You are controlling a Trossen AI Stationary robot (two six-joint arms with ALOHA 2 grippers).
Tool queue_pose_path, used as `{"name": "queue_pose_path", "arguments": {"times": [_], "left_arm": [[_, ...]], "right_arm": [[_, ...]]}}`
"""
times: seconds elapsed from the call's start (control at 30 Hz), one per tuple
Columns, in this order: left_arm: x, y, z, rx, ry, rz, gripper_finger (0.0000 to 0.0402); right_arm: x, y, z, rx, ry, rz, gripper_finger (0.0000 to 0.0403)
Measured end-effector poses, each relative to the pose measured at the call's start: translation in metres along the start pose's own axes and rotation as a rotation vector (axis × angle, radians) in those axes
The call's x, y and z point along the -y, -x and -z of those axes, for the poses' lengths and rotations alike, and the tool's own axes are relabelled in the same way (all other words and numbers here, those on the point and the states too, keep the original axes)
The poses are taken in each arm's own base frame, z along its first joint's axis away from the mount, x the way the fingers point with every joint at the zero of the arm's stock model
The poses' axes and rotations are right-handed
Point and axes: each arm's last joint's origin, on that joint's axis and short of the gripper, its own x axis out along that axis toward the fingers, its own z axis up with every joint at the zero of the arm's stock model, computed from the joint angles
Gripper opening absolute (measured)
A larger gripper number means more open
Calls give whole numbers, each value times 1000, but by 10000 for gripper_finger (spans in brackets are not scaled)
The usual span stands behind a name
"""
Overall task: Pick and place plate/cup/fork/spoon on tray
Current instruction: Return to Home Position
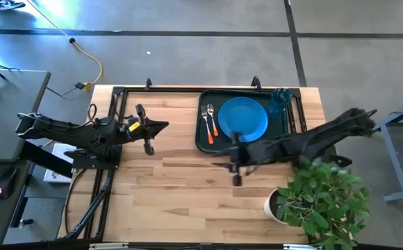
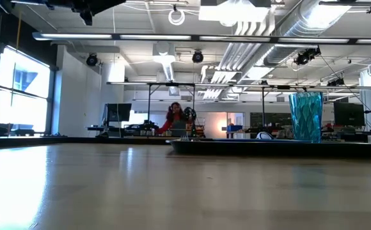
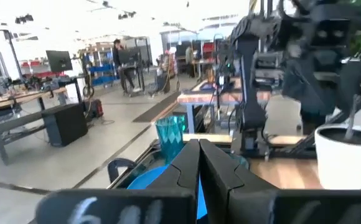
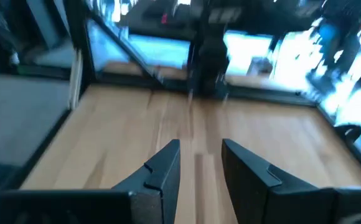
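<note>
The dark tray (image 1: 203, 142) lies at the table's far right. On it rest the blue plate (image 1: 243, 117), the orange-handled fork (image 1: 203, 119) and spoon (image 1: 212, 119) side by side left of the plate, and the teal cup (image 1: 280, 101), upright in the far right corner. The cup (image 2: 306, 117) also shows in the low view, standing on the tray (image 2: 236, 145). My left gripper (image 1: 165, 126) hovers shut over the table's left part, pointing at the tray. My right gripper (image 1: 222, 164) hangs open just near of the tray, pointing left, with nothing between its fingers (image 4: 168, 165).
A leafy plant in a white pot (image 1: 279, 205) stands at the near right corner, close under my right arm. A black frame (image 1: 118, 111) runs along the table's left and far edges. Bare wood (image 1: 181, 187) lies between the two arms.
</note>
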Motion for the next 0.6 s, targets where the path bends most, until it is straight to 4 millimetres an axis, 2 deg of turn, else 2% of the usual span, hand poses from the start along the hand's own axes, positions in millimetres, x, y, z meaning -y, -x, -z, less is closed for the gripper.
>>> {"name": "queue_pose_path", "arguments": {"times": [0.1, 0.27, 0.4, 0.53, 0.6], "left_arm": [[-2, 8, 3, 54, 21, 0, 0], [-3, 17, 7, 140, 44, 52, 0], [-1, 17, 17, 140, 52, 73, 0], [3, 15, 44, 42, 30, 51, 0], [1, 14, 46, 70, 13, 7, 0]], "right_arm": [[4, 31, 6, 76, -19, -2, 102], [16, 63, 61, 230, -122, -82, 56], [26, 82, 94, 319, -149, -83, 9], [35, 95, 116, 331, -134, -54, 15], [39, 99, 122, 336, -163, -23, 19]]}}
